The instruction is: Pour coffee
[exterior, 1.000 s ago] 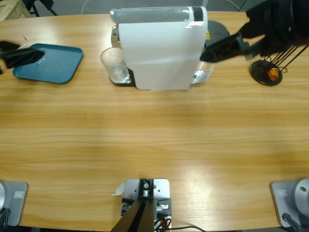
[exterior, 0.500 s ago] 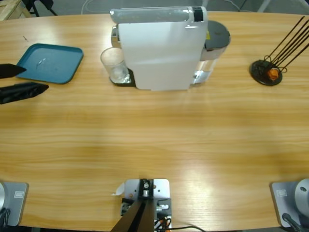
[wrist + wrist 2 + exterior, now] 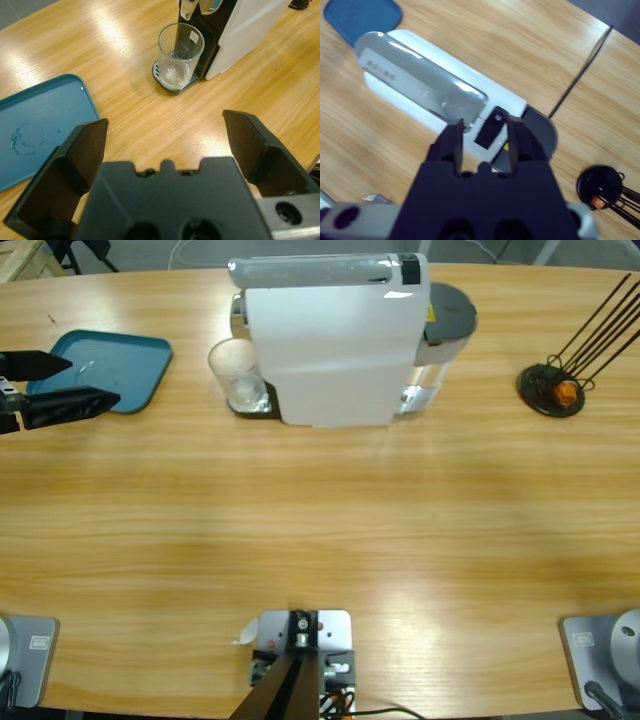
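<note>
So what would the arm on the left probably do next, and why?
Probably ease the left gripper forward toward the glass. Its jaws stand wide open with nothing between them, beside the blue tray, and the left wrist view looks straight at the glass, which stands upright on the drip tray of the white coffee machine. The glass has to be grasped before pouring.

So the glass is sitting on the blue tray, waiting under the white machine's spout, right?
Not on the tray. The glass stands on the machine's own drip grate under the spout, as the left wrist view shows; the blue tray lies apart.
</note>
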